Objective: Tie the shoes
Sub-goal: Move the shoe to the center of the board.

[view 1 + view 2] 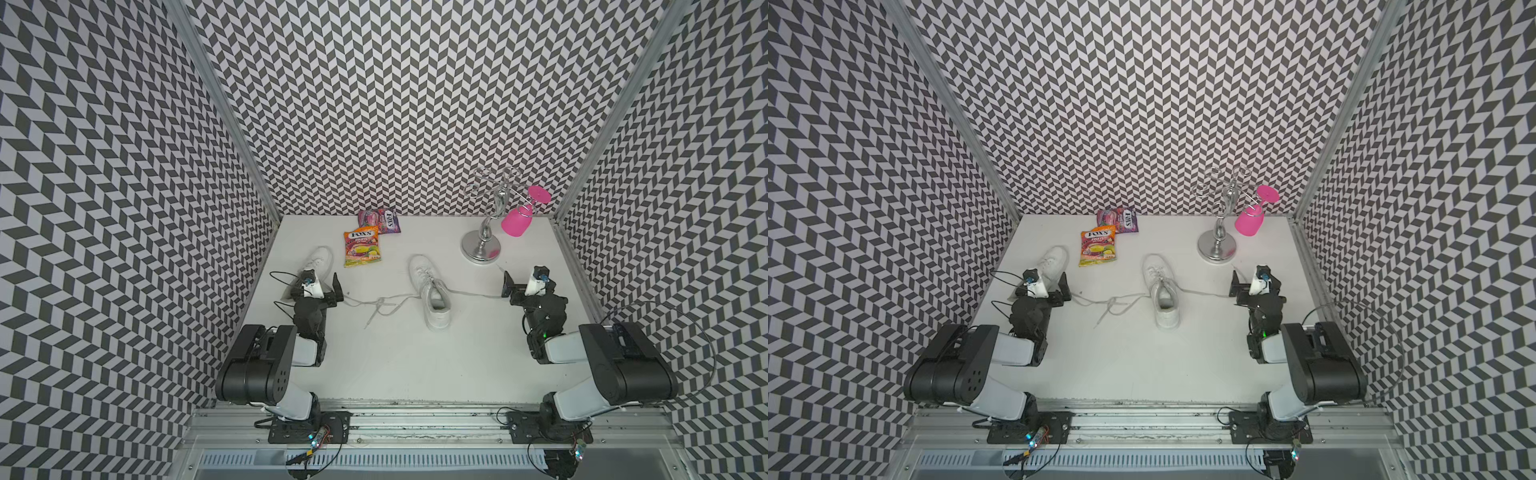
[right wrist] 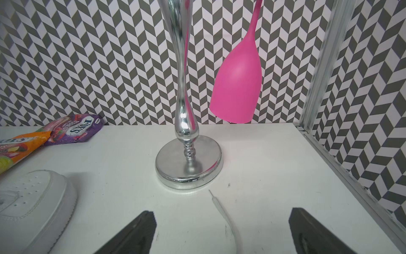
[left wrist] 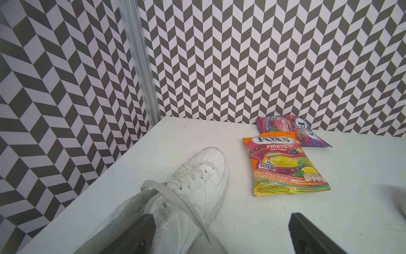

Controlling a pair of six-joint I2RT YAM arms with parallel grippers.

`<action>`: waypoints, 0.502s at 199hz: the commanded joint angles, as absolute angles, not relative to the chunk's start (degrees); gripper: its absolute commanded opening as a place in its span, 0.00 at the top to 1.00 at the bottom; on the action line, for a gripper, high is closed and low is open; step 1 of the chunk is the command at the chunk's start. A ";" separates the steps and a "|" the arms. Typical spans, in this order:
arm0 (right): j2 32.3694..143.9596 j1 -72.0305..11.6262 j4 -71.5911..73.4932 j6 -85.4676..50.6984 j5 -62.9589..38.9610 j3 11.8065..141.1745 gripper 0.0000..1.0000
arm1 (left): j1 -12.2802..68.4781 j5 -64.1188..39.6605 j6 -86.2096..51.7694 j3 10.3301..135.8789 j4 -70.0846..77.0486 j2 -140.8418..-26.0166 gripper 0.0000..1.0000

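Two white shoes lie untied on the white table. One shoe (image 1: 320, 259) (image 3: 197, 176) sits at the far left, its heel under my left gripper (image 1: 315, 282) (image 3: 222, 215), which is open, one finger above the heel and the other over bare table. The other shoe (image 1: 430, 291) (image 2: 33, 198) lies mid-table, toe toward the back wall. Loose laces (image 1: 374, 305) cross between the shoes. One lace (image 1: 473, 294) runs right, and its tip (image 2: 219, 204) rests on the table between the fingers of my open right gripper (image 1: 527, 276) (image 2: 222, 213), untouched.
An orange candy bag (image 1: 361, 247) and a purple candy bag (image 1: 379, 221) lie at the back, near the left shoe. A silver stand (image 1: 482, 245) holding a pink glass (image 1: 517, 220) rises just beyond my right gripper. Patterned walls close three sides.
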State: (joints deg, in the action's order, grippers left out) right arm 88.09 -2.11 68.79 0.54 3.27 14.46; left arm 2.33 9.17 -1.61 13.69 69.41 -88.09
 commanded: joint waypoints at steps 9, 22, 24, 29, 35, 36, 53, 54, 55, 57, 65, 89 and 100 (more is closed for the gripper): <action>88.23 -2.36 71.23 0.24 4.30 15.05 0.00 | 2.02 9.42 -1.76 14.59 70.84 -88.47 0.00; 88.17 -2.36 71.30 0.26 4.30 15.08 0.00 | 2.02 9.40 -1.76 14.59 70.85 -88.50 0.00; 88.18 -2.30 71.26 0.20 4.26 15.06 0.01 | 2.02 9.40 -1.74 14.59 70.84 -88.48 0.00; 88.19 -2.32 71.28 0.24 4.32 15.11 0.00 | 2.02 9.40 -1.75 14.59 70.84 -88.48 0.00; 88.20 -2.35 71.29 0.21 4.32 15.05 0.01 | 2.07 9.40 -1.76 14.59 70.83 -88.48 0.00; 88.22 -2.36 71.24 0.19 4.31 15.04 0.00 | 2.04 9.40 -1.76 14.59 70.84 -88.49 0.00; 88.26 -2.32 71.32 0.10 4.39 15.15 0.00 | 2.02 9.41 -1.76 14.59 70.86 -88.48 0.00; 88.30 -2.30 71.39 0.14 4.39 15.14 0.00 | 2.02 9.41 -1.76 14.59 70.85 -88.49 0.00; 88.31 -2.29 71.38 0.11 4.39 15.13 0.00 | 2.02 9.41 -1.76 14.55 70.84 -88.46 0.00; 88.28 -2.35 71.37 0.12 4.37 15.10 0.00 | 2.02 9.43 -1.76 14.54 70.84 -88.49 0.00; 88.31 -2.34 71.37 0.17 4.38 15.06 0.00 | 2.02 9.41 -1.74 14.51 70.84 -88.43 0.00; 88.24 -2.29 71.69 -0.06 4.63 14.91 0.00 | 2.02 9.45 -1.76 14.46 70.93 -88.34 0.00; 88.09 -2.29 72.67 -0.34 5.13 14.47 0.01 | 2.02 9.62 -1.73 14.32 71.35 -88.18 0.00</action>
